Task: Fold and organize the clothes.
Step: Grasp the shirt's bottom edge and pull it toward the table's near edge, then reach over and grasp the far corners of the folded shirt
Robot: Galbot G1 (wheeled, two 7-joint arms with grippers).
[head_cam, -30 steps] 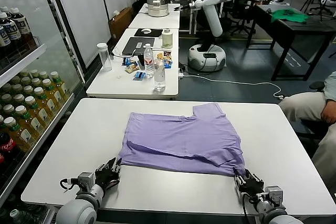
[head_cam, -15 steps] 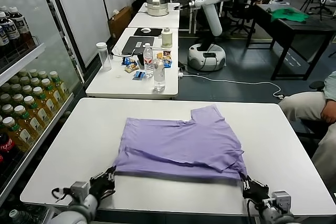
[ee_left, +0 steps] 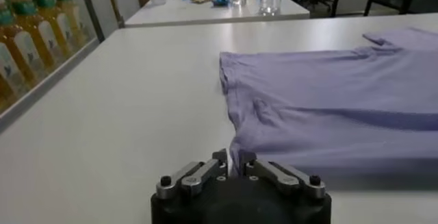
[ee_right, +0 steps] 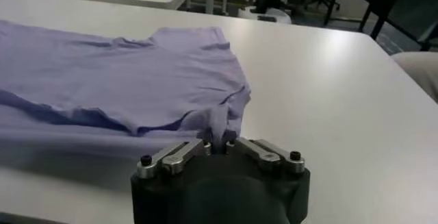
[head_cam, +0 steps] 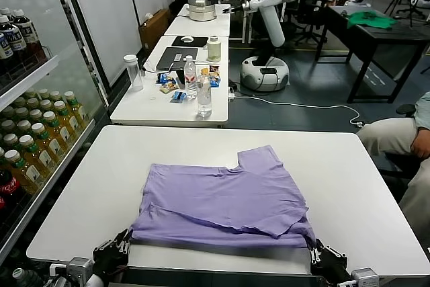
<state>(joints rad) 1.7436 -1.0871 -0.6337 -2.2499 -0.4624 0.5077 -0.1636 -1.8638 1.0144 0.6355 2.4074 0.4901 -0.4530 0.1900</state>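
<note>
at the near edge of the white table (head_cam: 80, 186), the left end effector (head_cam: 113, 252) and right end effector (head_cam: 321, 258) are each gripping a near corner of the purple t-shirt (head_cam: 225, 196), which is lying partly folded. pulling evenly on both corners should be keeping its hem straight and unwrinkled.

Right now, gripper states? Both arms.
Left gripper: shut on the T-shirt, near-left corner.
Right gripper: shut on the T-shirt, near-right corner.
</note>
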